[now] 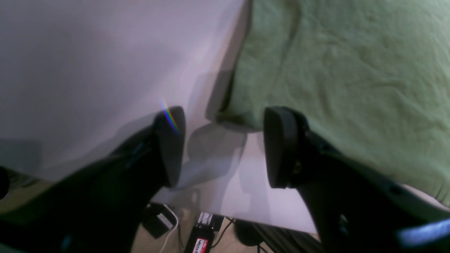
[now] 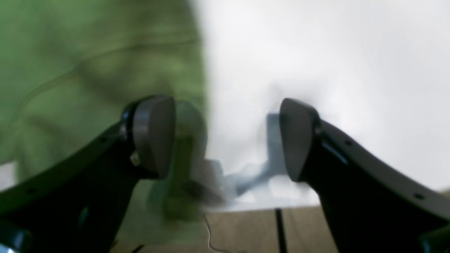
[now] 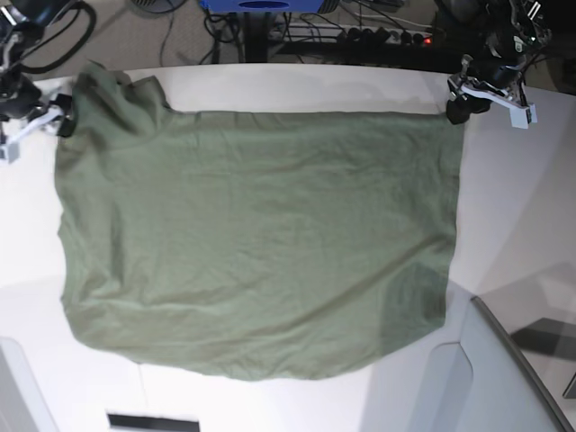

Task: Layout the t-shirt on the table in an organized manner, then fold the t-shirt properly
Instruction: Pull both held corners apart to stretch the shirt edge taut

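Observation:
The olive-green t-shirt (image 3: 252,234) lies spread flat on the white table (image 3: 522,207), with one end along the far edge and a bunched part at the far left corner. My left gripper (image 3: 457,106) hovers at the shirt's far right corner. In the left wrist view it (image 1: 225,147) is open and empty, and the t-shirt (image 1: 351,88) corner lies just beyond its fingertips on the table (image 1: 105,70). My right gripper (image 3: 65,117) is at the far left corner. The blurred right wrist view shows it (image 2: 225,138) open over the table (image 2: 316,52), with the t-shirt (image 2: 88,70) edge by its left finger.
A grey translucent panel (image 3: 504,378) stands at the near right and another (image 3: 18,387) at the near left. Cables and a power strip (image 3: 378,36) lie on the floor past the table's far edge. The table's edge runs close under both grippers.

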`<act>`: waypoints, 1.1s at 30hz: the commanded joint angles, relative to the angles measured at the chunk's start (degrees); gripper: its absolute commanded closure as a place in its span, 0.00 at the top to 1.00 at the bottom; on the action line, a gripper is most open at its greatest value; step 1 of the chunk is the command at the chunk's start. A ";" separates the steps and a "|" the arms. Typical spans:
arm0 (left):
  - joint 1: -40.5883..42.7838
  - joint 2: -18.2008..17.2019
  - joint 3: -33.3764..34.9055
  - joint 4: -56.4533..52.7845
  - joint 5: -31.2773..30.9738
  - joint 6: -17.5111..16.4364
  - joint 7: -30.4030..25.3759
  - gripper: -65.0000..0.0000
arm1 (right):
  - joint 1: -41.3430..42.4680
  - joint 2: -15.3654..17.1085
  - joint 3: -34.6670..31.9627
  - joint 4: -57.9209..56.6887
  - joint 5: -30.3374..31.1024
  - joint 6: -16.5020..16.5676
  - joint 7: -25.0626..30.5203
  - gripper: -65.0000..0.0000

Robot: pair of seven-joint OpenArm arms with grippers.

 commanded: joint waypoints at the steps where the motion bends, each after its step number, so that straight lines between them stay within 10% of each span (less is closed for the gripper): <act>1: 0.05 -0.64 -0.30 0.76 -0.99 -0.41 -1.00 0.54 | 0.14 0.35 -0.16 1.37 -0.08 0.21 -0.49 0.66; 13: -2.94 1.29 5.06 -1.09 -0.81 -0.24 -1.26 0.54 | -1.09 -0.53 -1.65 2.07 -0.08 0.21 -1.46 0.65; 24: -6.20 1.20 4.80 -4.52 -0.64 -0.24 -1.26 0.00 | -1.27 -0.70 -4.20 4.54 -0.08 0.21 -3.13 0.65; 33: -6.46 0.94 4.80 -4.43 -0.64 -0.15 -1.26 0.00 | -0.39 -0.70 -5.26 4.36 0.01 0.21 -3.13 0.56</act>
